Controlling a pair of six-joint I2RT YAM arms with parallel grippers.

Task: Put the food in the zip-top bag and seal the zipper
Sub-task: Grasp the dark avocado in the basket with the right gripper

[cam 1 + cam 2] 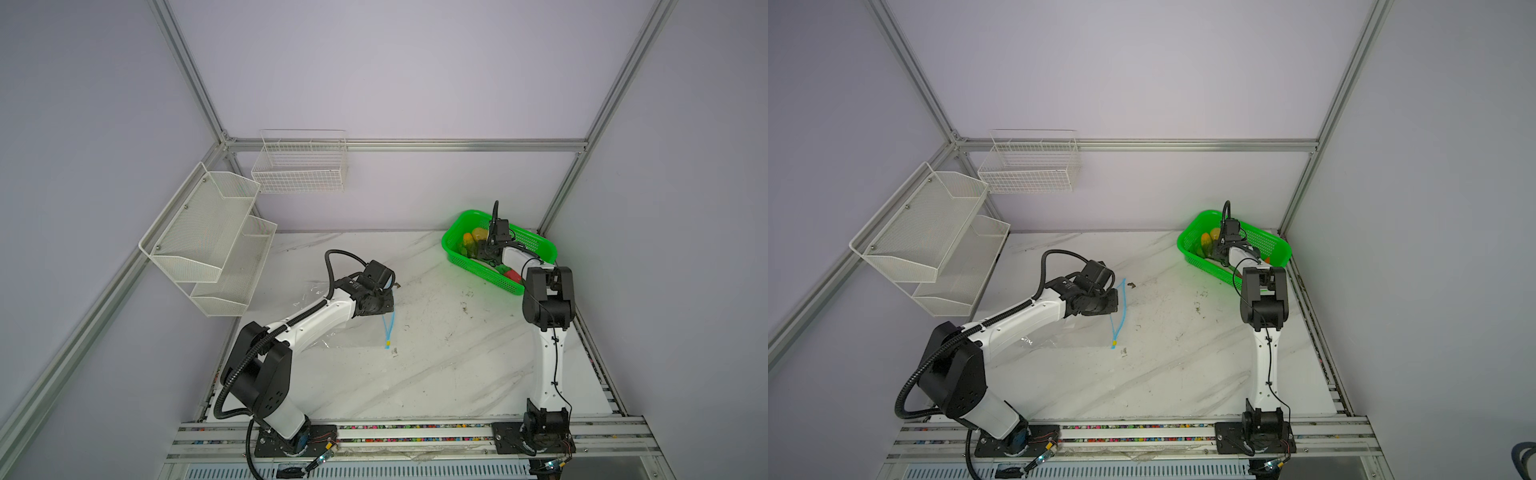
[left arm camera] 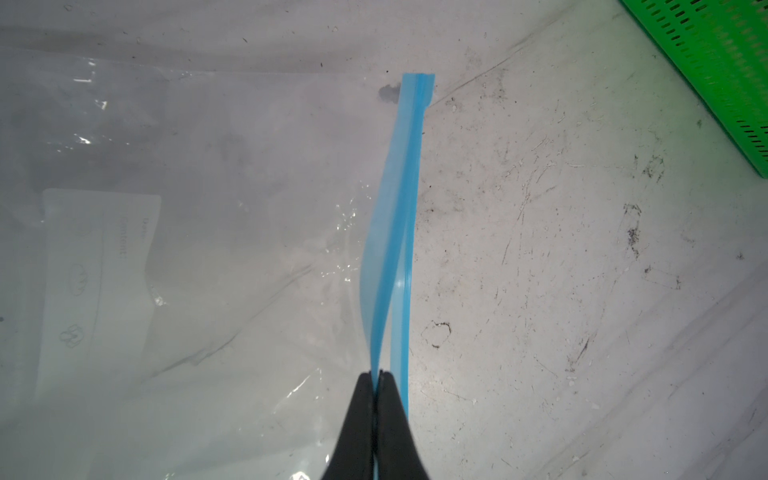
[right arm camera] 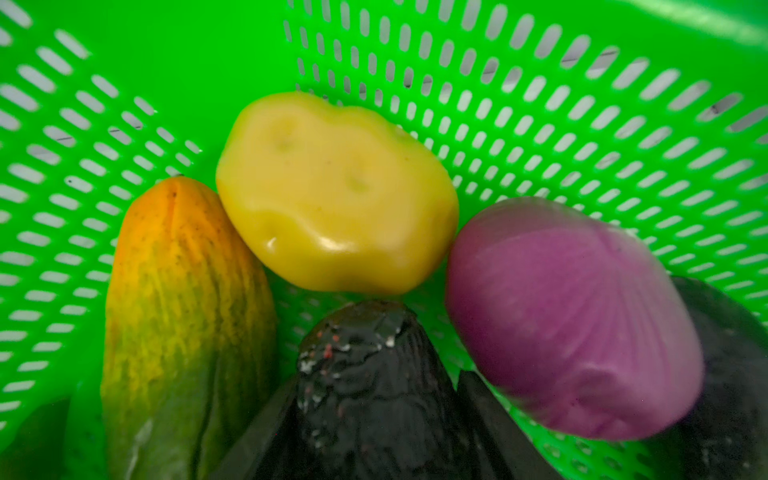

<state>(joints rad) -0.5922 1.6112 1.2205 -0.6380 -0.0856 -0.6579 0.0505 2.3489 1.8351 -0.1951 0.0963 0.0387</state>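
Lilac walls (image 1: 395, 62) with 2 white wire racks (image 1: 208, 232) (image 1: 299, 166) enclose a marbled tabletop (image 1: 436, 365)

In both top views zip-top bag (image 1: 338, 334) hidden mostly under left arm (image 1: 316, 318); label (image 2: 99, 270) print blurred; zipper (image 2: 395, 232) end hidden behind left gripper (image 2: 377, 375); purple piece (image 3: 573, 320) blurred; dark avocado piece (image 3: 357, 340) cut off by edge, right gripper (image 3: 378, 382) contact unclear

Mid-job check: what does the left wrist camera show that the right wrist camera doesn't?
Left wrist only: the left gripper shut on one lip of the zipper, the zip-top bag. Right wrist only: yellow piece, purple piece, orange-green piece, and the dark avocado-like piece flanked by the right gripper, grip unclear. Both: the green basket.
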